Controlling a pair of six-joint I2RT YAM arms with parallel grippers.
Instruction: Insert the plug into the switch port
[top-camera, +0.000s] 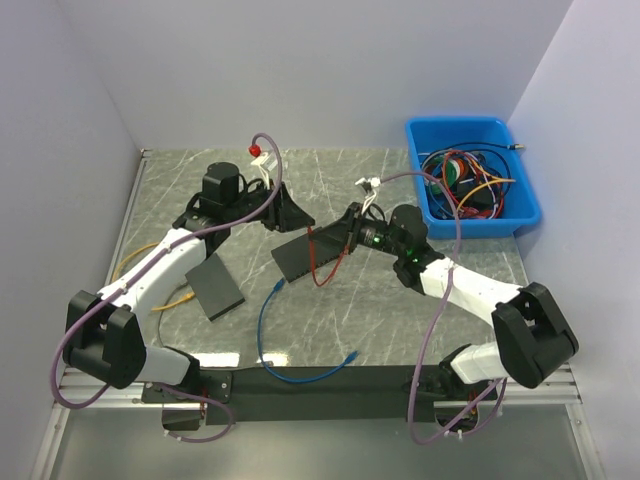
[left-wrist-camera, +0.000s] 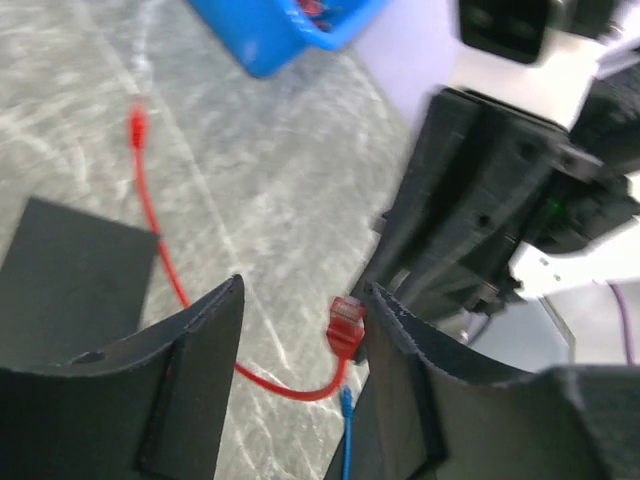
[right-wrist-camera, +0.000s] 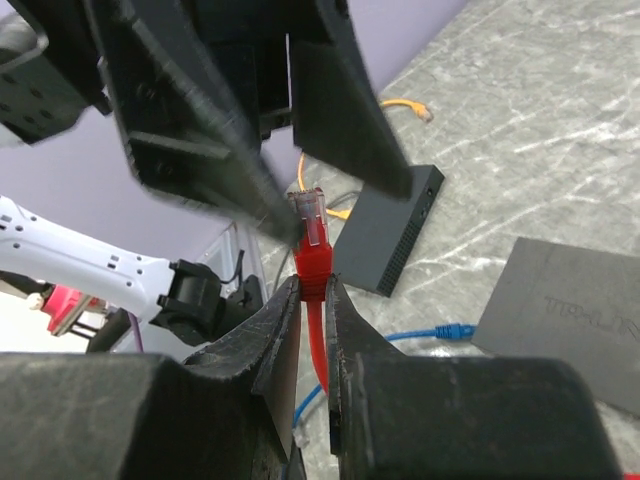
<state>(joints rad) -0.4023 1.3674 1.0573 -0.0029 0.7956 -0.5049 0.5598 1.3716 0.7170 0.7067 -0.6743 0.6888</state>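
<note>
Got the right tool (right-wrist-camera: 312, 292) clenched hard on the red plug (right-wrist-camera: 312, 232), pinching it just under the tip, with that tip poking straight up past the fingers (right-wrist-camera: 262, 340). Seeing the left tool (left-wrist-camera: 305, 290) released, jaws spread wide on either side of the same plug, with the plug right up against one finger and clear of the other. Puts the plug up in the air between the two tools, above the middle of the worktop (top-camera: 380, 320) and not in any port. Can follow its red cable (left-wrist-camera: 146, 190) drooping down and curving back up in the air above the black switch (top-camera: 292, 260), lying flat just below the tools. Also spotting a second black box (top-camera: 215, 287) off to the left of that one, plus a blue cable (top-camera: 261, 325) looping from between the two boxes toward the near edge, and an orange cable (top-camera: 175, 300) curling out beside the left arm (top-camera: 150, 275). Over in the back right corner, looking at a blue bin (top-camera: 478, 228) stuffed with a tangle of more wires (top-camera: 465, 185). Can make out the ports on the switch from the top view.
</note>
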